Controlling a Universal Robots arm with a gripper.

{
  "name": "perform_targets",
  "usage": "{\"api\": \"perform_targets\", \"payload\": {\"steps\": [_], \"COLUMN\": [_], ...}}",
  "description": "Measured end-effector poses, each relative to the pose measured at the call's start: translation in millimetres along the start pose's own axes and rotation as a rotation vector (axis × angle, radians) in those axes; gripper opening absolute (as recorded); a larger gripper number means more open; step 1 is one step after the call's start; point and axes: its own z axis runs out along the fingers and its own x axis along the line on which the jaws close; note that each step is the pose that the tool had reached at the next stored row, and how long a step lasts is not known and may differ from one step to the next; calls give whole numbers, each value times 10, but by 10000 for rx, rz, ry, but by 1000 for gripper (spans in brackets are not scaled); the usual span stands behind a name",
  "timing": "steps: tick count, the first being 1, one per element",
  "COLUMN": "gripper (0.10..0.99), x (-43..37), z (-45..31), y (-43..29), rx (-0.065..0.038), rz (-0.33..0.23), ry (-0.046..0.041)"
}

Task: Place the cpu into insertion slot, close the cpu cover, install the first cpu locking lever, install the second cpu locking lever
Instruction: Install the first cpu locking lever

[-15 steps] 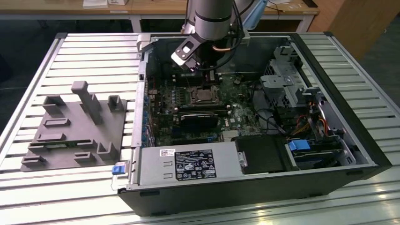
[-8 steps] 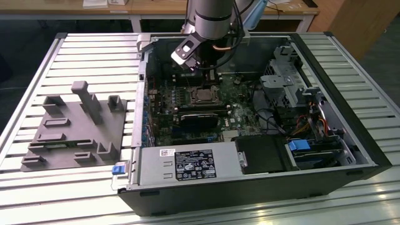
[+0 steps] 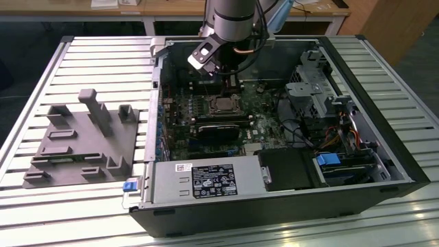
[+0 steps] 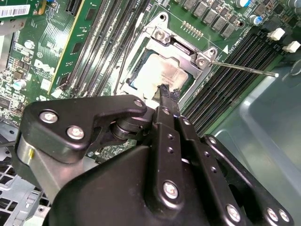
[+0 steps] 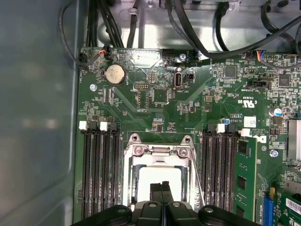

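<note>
The insertion slot point(image 5: 134, 140) sits on the green motherboard inside the open computer case. The cpu point(image 4: 157, 70), pale silver, lies in it, with the silver cpu cover point(image 5: 157, 160) lying flat around it. My gripper point(image 4: 168, 91) hangs just above the cpu's edge with its black fingers pressed together and nothing between them. One thin locking lever point(image 4: 244, 68) juts out sideways from a corner of the socket, over the memory slots. A second thin lever point(image 4: 123, 59) runs along the opposite side. In the exterior view the gripper point(image 3: 232, 82) hovers just behind the socket point(image 3: 223, 105).
Rows of black memory slots point(image 5: 99, 169) flank the socket on both sides. A black rectangular block point(image 3: 219, 128) lies in front of the socket. The drive cage point(image 3: 315, 92) and cables stand at the exterior view's right. A grey fixture point(image 3: 82, 139) rests on the slatted table outside the case.
</note>
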Motion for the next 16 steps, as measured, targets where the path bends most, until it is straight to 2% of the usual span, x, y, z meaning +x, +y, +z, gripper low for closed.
{"api": "perform_targets", "payload": {"steps": [16], "gripper": [106], "x": [1], "z": [-64], "y": [1], "rx": [0], "rz": [0], "ry": [0]}}
